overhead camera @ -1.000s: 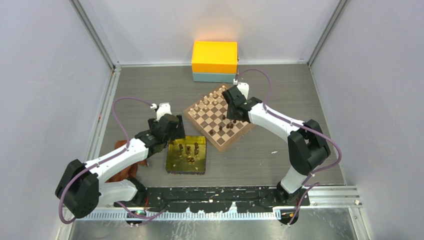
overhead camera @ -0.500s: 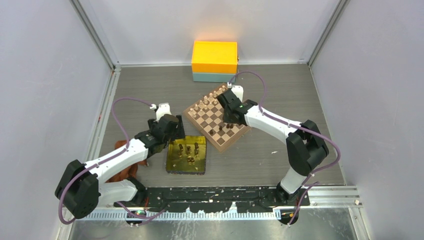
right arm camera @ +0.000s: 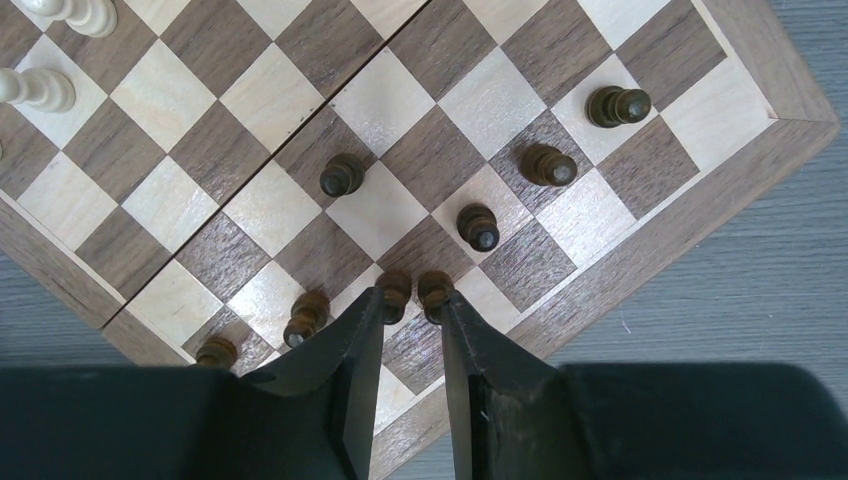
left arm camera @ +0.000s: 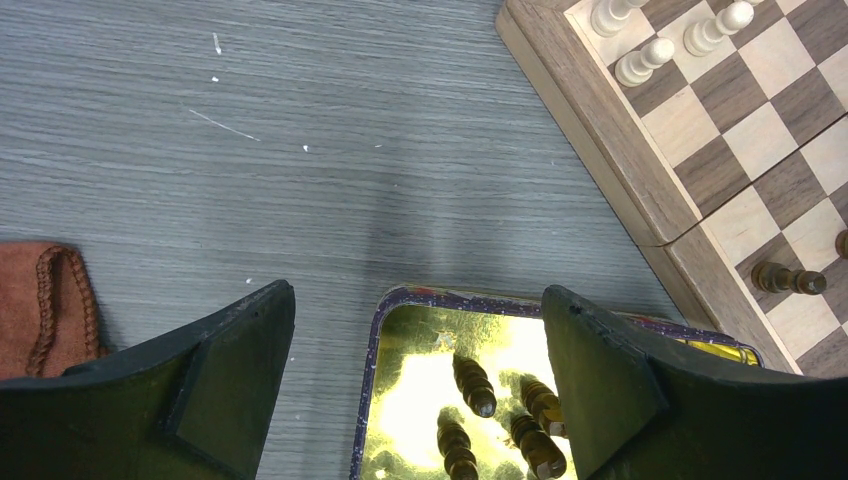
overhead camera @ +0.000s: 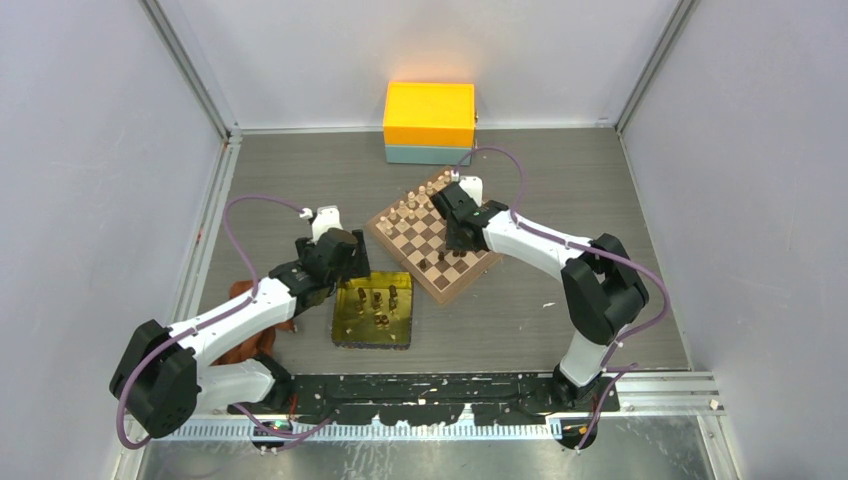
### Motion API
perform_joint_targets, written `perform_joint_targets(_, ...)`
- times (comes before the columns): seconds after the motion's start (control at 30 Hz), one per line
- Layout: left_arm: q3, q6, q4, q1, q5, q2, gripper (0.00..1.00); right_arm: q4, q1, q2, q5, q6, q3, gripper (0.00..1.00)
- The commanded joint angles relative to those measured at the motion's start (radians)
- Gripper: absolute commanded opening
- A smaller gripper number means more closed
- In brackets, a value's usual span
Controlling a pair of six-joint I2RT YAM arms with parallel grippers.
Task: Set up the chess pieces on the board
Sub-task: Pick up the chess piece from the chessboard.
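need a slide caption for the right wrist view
right gripper low over the chessboard, tips at two dark-brown chess pieces

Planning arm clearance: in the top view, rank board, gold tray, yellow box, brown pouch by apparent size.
board
yellow box, close to the board, so unsure
gold tray
brown pouch, partly hidden by the left arm
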Motion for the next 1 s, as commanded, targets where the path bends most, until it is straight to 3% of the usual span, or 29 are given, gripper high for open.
perform_joint_targets(0.0, 0.002, -0.001, 0.036, -0.002, -0.014, -0.020, 0.93, 0.009, 0.007, 0.008, 0.002, -0.016, 0.037, 0.34)
perform_joint_targets(0.97, -0.011, -0.005, 0.041, -0.003, -0.018, -0.026, 0.93, 0.009, 0.008, 0.043, -0.028, -0.026, 0.053, 0.33)
